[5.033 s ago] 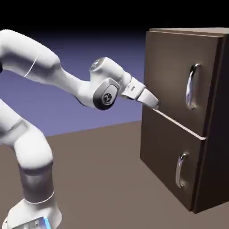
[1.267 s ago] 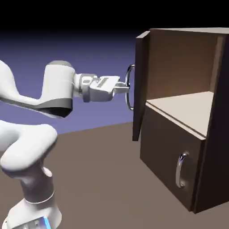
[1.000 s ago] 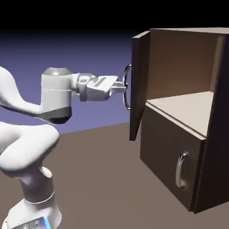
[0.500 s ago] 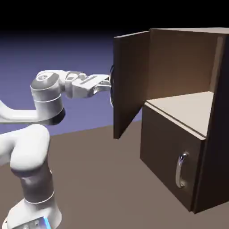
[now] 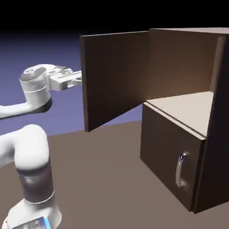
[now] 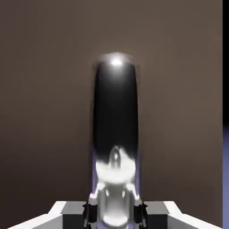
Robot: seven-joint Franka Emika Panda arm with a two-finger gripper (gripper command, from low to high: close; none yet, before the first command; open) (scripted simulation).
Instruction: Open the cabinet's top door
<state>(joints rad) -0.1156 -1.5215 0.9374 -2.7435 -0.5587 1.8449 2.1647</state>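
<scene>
The dark-brown cabinet [image 5: 214, 134] stands at the exterior view's right. Its top door [image 5: 114, 78] is swung wide open, with its inner face toward the camera. The tan interior shelf [image 5: 183, 105] is bare. My white hand [image 5: 62, 79] reaches to the door's outer side at its free edge, where the panel hides the fingertips. In the hand view the top door's long silver handle [image 6: 115, 120] runs up the middle, large and dark, against the brown panel [image 6: 44, 89]. My gripper [image 6: 115, 214] is shut on the handle's middle.
Below the open compartment the shorter lower panel [image 5: 165, 152] stays closed, with its small curved silver handle [image 5: 181, 170]. The arm's base [image 5: 33, 210] stands at the lower left on the brown table [image 5: 103, 179].
The top door has swung much wider, its free edge moving toward the exterior view's left. My hand has moved left with it, still closed on the handle.
</scene>
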